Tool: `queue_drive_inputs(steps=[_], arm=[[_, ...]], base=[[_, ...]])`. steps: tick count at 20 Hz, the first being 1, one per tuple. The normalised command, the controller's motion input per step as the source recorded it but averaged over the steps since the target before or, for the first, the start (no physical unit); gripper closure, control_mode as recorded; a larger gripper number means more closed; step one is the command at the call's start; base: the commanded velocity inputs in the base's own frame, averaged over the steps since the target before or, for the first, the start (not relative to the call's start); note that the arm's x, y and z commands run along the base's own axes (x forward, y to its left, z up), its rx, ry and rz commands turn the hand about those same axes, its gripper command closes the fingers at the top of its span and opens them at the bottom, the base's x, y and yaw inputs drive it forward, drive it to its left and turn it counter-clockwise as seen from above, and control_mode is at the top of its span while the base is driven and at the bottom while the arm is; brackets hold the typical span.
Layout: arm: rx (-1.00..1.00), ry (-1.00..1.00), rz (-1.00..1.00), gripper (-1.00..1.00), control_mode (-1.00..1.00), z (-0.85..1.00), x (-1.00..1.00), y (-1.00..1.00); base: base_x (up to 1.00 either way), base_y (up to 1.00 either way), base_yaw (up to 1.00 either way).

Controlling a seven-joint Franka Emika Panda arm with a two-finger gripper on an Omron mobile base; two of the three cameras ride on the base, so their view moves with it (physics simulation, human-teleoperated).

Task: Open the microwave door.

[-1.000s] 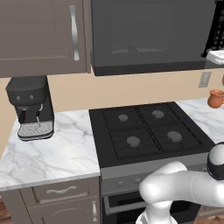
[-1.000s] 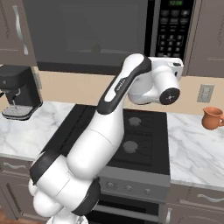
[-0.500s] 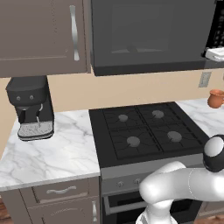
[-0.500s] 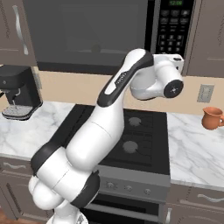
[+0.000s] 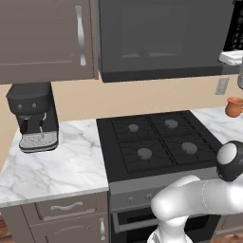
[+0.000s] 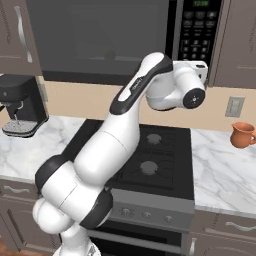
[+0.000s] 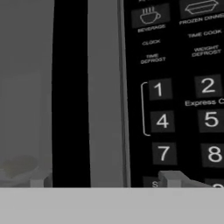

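You see one microwave (image 6: 120, 40) above four burners, its door (image 5: 163, 35) closed; one mug (image 6: 243, 134) right; your arm reaches up, gripper (image 7: 105, 180) spread astride the door's right edge beside the keypad (image 7: 183, 100).

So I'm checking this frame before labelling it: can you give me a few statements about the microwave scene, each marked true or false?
1. The microwave door is shut. True.
2. The claw is shut on a cup. False: its fingertips stand apart with nothing between them, in front of the door's right edge and the keypad.
3. A coffee machine stands on the counter left of the stove. True.
4. The brown mug sits on a burner. False: it is on the counter right of the stove.
5. The hand is raised up by the keypad. True.
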Motion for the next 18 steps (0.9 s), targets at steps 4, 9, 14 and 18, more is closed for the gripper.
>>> queue_drive_inputs(steps=[4,9,14,18], arm=[[0.00,0.09,0.00,-1.00,-1.00,0.00,0.40,0.00],[0.00,0.03,0.00,1.00,-1.00,0.00,0.35,0.00],[0.00,0.00,0.00,1.00,-1.00,0.00,0.03,0.00],[0.00,0.00,0.00,1.00,-1.00,0.00,0.00,0.00]], base=[[0.00,0.00,0.00],[0.00,0.00,0.00],[0.00,0.00,0.00],[0.00,0.00,0.00]])
